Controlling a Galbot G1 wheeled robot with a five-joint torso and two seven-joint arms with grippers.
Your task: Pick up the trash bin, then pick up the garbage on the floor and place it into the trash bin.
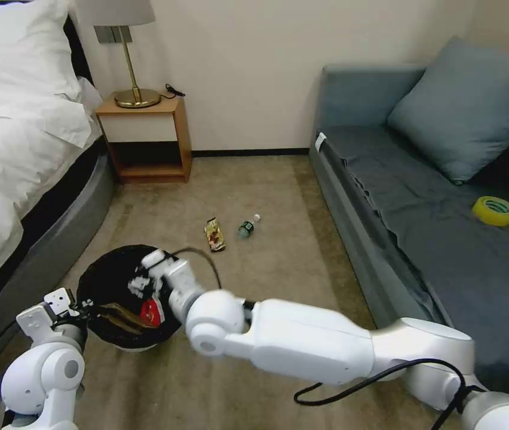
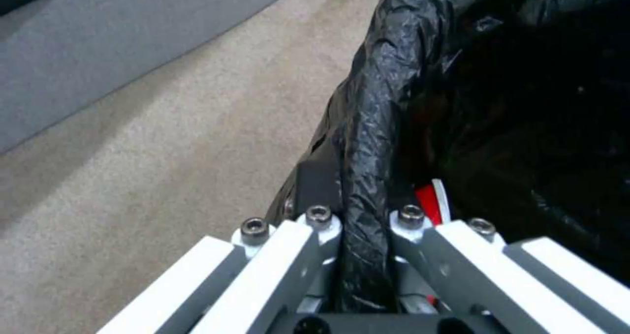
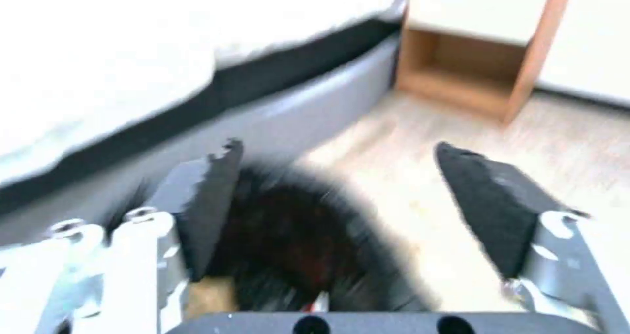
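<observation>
In the head view the trash bin (image 1: 108, 286) sits at the lower left of the frame on the beige carpet (image 1: 278, 251), its black bag folded over the rim and a sliver of white wall showing beneath. Inside lie a red-white wrapper (image 1: 150, 312) and crumpled brown paper (image 1: 124, 316). The left wrist view shows up close what the head view only hints at — the left gripper (image 2: 364, 226) clamped tight on the crinkled bag-covered rim (image 2: 374, 127), one finger on each side of it. The right gripper (image 1: 147, 272) hangs over the bin's mouth; its wrist view shows the dark pads (image 3: 486, 201) spread wide with nothing between them. Near the frame's centre, a brown-yellow snack wrapper (image 1: 214, 234) and a small green bottle (image 1: 248, 226) lie on the floor — close together, not touching.
</observation>
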